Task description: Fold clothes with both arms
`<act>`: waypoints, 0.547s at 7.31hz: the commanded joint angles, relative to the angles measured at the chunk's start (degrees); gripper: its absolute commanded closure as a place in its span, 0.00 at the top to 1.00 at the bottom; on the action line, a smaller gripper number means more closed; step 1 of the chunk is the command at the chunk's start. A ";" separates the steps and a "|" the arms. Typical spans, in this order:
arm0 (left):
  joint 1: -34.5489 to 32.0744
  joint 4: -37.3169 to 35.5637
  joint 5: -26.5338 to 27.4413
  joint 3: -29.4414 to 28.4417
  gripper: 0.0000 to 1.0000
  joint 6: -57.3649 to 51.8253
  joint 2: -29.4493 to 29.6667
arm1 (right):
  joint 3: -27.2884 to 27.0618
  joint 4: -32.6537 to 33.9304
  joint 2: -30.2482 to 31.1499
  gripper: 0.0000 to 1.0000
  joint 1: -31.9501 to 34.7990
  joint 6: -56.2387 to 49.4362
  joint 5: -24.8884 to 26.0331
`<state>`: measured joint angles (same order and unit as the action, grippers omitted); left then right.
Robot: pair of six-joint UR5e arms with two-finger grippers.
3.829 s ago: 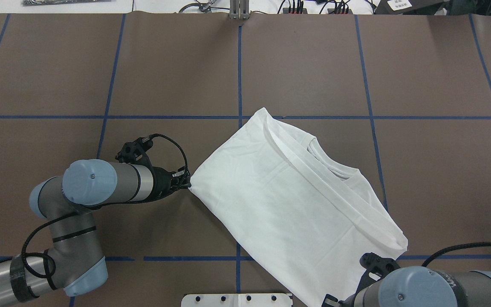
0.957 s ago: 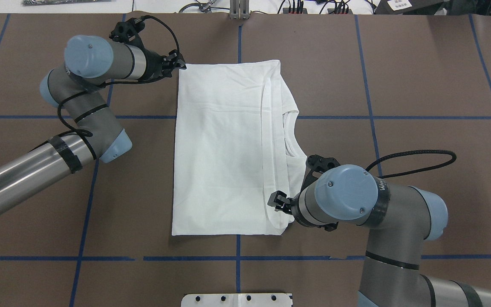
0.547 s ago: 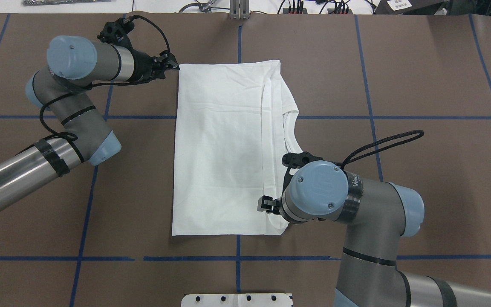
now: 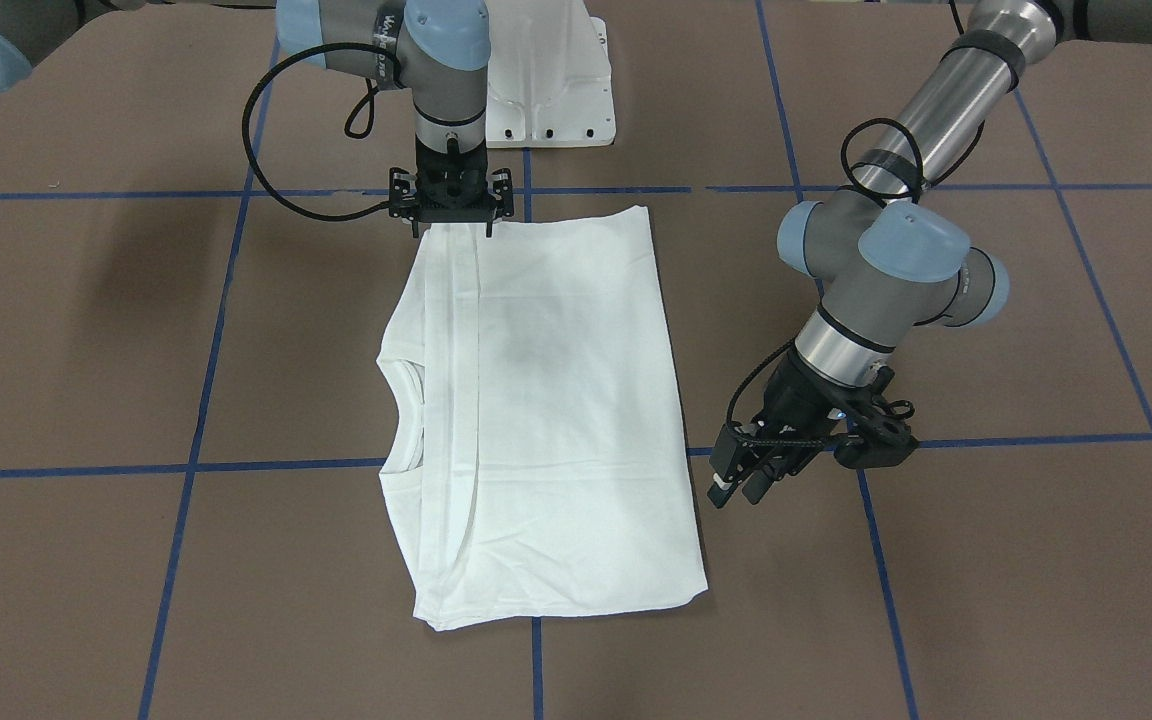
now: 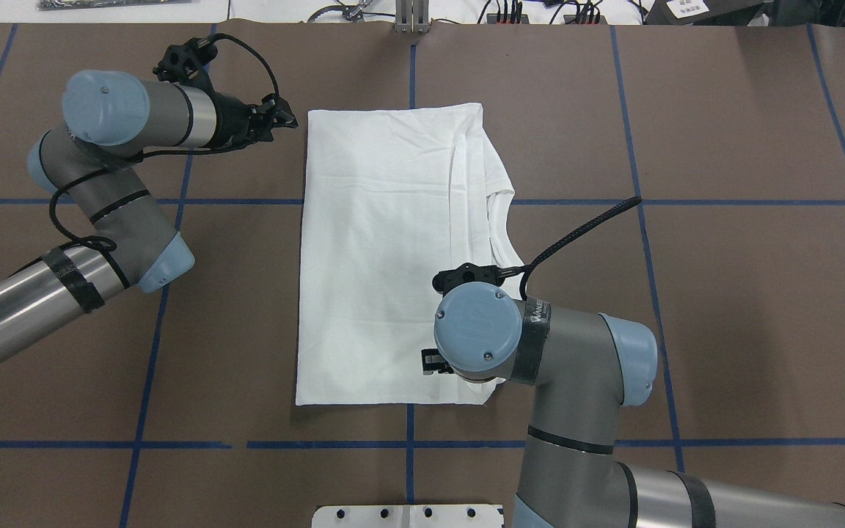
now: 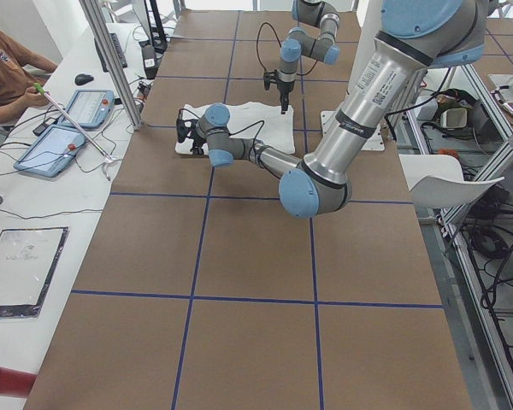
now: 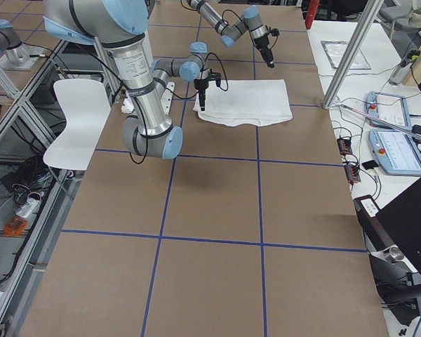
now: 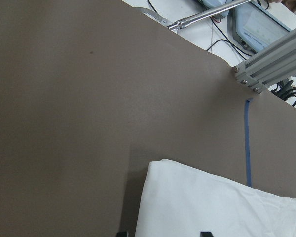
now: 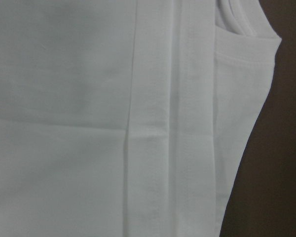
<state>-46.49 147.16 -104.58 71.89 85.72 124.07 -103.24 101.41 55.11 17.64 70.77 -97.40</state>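
Centre of the bench (image 5: 723, 293) is where we find the white T-shirt (image 5: 378, 257), folded into a flat, narrow rectangle. Its long axis runs straight away from the robot, from the near edge to the far one. The collar (image 5: 499, 227) sits midway along the long side on the robot's right and opens sideways toward that side. A folded band of cloth runs parallel to the long axis just inside it. We see no printed text on the upper face.

The left gripper (image 5: 287, 117) hangs just beside the far corner on the robot's left, clear of the cloth. Its fingers are spread apart and hold nothing.

The right gripper (image 4: 453, 230) points straight down over the near end of the folded band, by the edge closest to the robot. From across the bench we see its fingers parted. We cannot tell whether they touch the fabric.
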 commanded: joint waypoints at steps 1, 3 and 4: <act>0.00 -0.03 -0.01 0.61 0.58 0.06 -0.49 | 1.81 2.63 0.00 1.00 -0.59 -1.77 0.02; -0.09 0.06 -0.01 0.70 0.58 0.06 -0.58 | 1.03 3.80 1.40 1.00 -0.77 -2.57 -0.85; 0.00 -0.03 -0.01 0.79 0.58 0.06 -0.84 | 0.33 4.06 2.36 1.00 0.71 -5.79 -2.51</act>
<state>-46.54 147.19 -104.59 72.59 85.78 123.44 -102.19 105.01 56.35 17.29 67.61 -98.42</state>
